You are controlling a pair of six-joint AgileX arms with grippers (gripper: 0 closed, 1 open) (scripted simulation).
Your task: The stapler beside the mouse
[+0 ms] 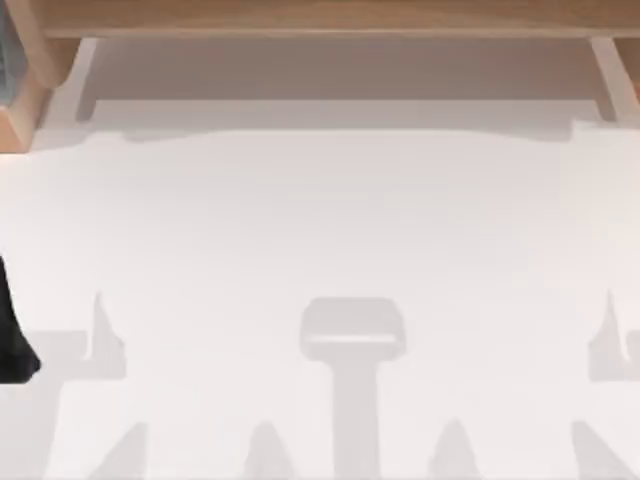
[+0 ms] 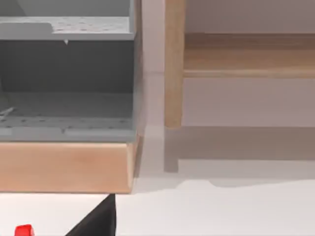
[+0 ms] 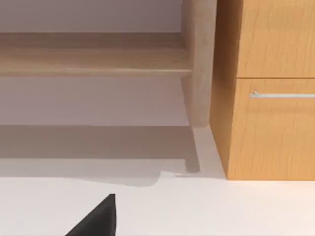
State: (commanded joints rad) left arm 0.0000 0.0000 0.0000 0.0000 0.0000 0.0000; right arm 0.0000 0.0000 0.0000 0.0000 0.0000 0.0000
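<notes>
Nothing is being carried yet; this looks like the very opening of the job, with both arms sitting parked. The white tabletop (image 1: 320, 220) is lying bare across its middle in the top view, crossed only by grey shadows, and a dark shape (image 1: 12, 330) is poking in at its left edge, too cut off to identify. In the left wrist view a sliver of the red stapler (image 2: 23, 230) is peeking in at the frame's edge, resting on the tabletop in front of a wooden-based grey shelf unit (image 2: 66, 88). A black tip of the left claw (image 2: 96, 219) is showing near it, apart from it; whether that claw is released or clenched I cannot tell. The right wrist view is facing a wooden drawer cabinet (image 3: 268, 98), with a black tip of the right claw (image 3: 96, 219) low down, its state equally unclear. I judge the left arm will need to reach the stapler first. No writing or brand is readable anywhere.
</notes>
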